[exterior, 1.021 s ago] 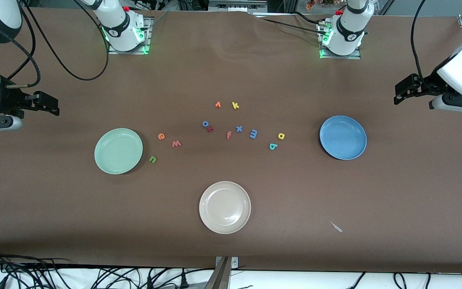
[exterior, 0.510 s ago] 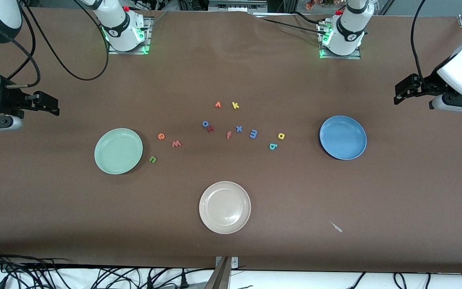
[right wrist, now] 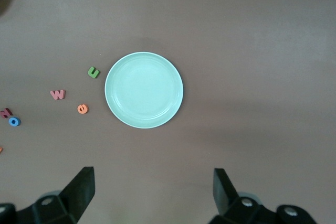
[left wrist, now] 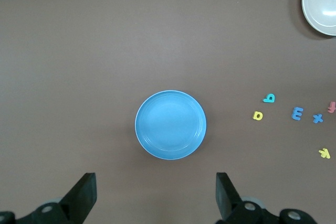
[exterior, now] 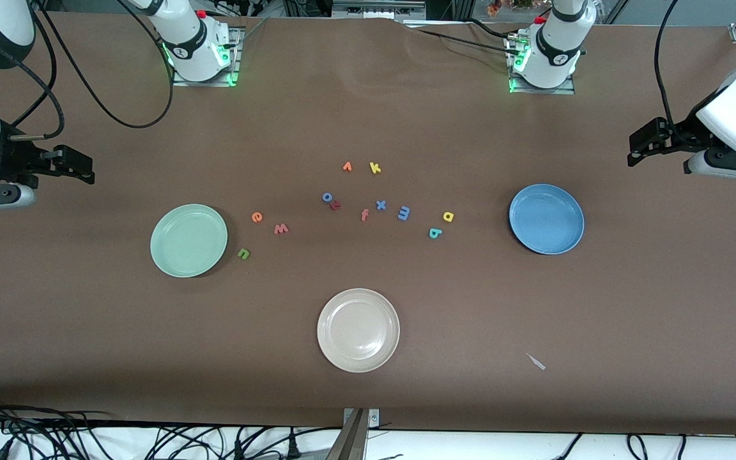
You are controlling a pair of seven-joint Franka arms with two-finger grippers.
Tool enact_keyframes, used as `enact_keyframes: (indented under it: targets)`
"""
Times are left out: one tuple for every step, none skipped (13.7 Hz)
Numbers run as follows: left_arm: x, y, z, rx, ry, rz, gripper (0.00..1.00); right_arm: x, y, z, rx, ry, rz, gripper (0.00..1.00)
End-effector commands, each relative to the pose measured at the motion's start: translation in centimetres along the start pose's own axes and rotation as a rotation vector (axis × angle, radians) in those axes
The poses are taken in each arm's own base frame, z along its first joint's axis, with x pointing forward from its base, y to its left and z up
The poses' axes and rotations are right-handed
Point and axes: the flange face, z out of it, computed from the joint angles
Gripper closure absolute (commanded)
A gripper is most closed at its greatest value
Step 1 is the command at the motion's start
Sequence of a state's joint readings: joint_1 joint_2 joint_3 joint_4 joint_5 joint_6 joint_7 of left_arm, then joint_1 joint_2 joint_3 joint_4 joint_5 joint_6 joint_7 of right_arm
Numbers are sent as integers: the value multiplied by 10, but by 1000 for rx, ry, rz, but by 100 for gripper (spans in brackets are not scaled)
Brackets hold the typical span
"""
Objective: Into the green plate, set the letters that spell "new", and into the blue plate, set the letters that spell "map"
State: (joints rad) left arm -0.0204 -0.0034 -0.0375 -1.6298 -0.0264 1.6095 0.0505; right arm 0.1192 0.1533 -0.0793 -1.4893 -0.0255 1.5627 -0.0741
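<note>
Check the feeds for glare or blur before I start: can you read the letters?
Front view: even light, faint sheen on the cream-white plate; letters small but legible. Left wrist view: sharp, the blue plate casts hardly any shadow. Right wrist view: slightly softer, the green plate and nearby letters clear.

A cream plate (exterior: 358,330) sits nearest the camera; a pale scrap (exterior: 536,361), possibly paper, lies nearby.

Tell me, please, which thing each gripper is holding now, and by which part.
Nothing is held. The left gripper is open above the blue plate; the right gripper is open above the green plate.
</note>
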Motion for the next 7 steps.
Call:
enact_keyframes:
  targets:
    - [2,0,-5,29,-3,-2,0,2,0,-6,6,8,14,0]
    - [3,0,-4,29,-4,-2,0,2,2,-6,5,9,18,0]
    - [3,0,-4,29,-4,-2,0,2,5,-5,5,8,22,0]
    - [3,-1,-4,29,-4,-3,0,3,4,-4,7,6,22,0]
    - [3,0,-4,29,-4,-2,0,3,5,-4,8,11,24,0]
    - [3,-1,-4,29,-4,-3,0,4,4,-5,7,22,22,0]
    - [2,-1,-5,29,-3,-3,0,5,4,-5,7,25,22,0]
